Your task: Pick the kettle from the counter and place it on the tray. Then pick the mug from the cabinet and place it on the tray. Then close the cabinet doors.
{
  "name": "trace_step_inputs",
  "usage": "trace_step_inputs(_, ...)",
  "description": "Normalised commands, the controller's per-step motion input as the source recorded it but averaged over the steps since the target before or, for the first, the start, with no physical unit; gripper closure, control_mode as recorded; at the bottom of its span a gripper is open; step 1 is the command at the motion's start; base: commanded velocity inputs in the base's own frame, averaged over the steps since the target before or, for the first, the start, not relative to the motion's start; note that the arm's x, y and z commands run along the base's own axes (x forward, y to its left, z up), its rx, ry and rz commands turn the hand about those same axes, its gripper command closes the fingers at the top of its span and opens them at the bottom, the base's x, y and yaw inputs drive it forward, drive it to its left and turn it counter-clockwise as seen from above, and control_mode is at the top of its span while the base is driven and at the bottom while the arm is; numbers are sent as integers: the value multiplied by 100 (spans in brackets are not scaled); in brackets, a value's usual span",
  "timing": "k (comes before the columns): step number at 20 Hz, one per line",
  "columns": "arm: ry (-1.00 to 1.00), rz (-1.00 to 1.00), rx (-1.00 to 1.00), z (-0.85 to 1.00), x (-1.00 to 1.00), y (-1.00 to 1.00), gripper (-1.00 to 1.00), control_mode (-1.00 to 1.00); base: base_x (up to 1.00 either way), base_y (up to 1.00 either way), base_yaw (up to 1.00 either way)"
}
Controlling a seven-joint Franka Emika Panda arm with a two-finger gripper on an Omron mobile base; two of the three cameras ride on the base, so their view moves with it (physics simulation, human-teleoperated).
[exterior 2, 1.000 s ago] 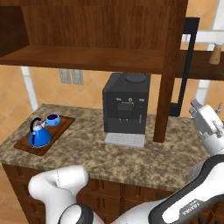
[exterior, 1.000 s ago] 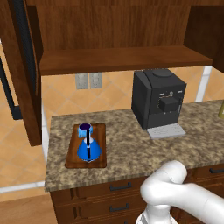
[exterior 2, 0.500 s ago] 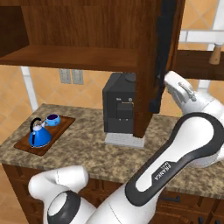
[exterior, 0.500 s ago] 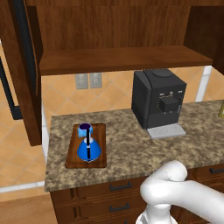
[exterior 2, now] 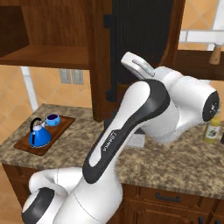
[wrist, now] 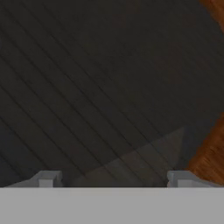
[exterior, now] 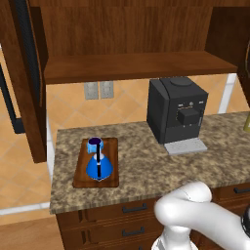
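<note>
From the left, I see the bright blue cone-shaped kettle (exterior: 99, 167) and small light-blue mug (exterior: 94, 145) on the reddish-brown wooden tray (exterior: 80, 177). From the right, my arm reaches up at the dark cabinet door (exterior 2: 140, 35). Up close, my gripper (wrist: 113, 177) is wide open, holding nothing, facing the door's black panel.

The right cabinet door (exterior 2: 140, 39) has swung further closed.
</note>
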Motion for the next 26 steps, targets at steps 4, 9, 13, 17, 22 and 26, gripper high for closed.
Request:
trace_step_inputs(4,0,-27,-13,0,35,100,-100,-100,0,0,0)
trace_step_inputs(9,0,-27,-8,0,45,99,-100,-100,0,0,0)
trace_step_inputs(13,0,-23,-3,0,53,84,-100,-100,0,0,0)
trace_step_inputs(17,0,-18,0,5,67,46,-100,-100,0,0,0)
trace_step_inputs(22,0,-14,-1,5,89,21,-100,-100,0,0,0)
trace_step_inputs(26,0,-14,0,1,89,13,-100,-100,0,0,0)
